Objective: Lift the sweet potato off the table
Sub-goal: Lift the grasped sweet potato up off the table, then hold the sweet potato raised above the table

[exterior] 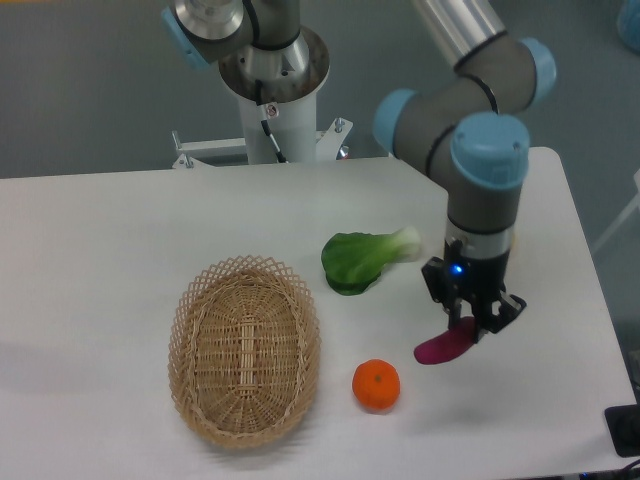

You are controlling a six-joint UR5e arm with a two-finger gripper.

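The black two-finger hand (470, 325) was closed on one end of the small curved magenta-purple sweet potato (444, 347), which hung tilted above the flat white surface (100, 240), right of the round orange fruit (376, 385). A green leafy vegetable (363, 258) lay farther back, with an oval wicker basket (245, 350) to the left.

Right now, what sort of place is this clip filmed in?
Probably a robotics lab test bench: a plain white table, the arm's pedestal bolted behind it, and staged props, namely a wicker basket, an orange and a leafy green.
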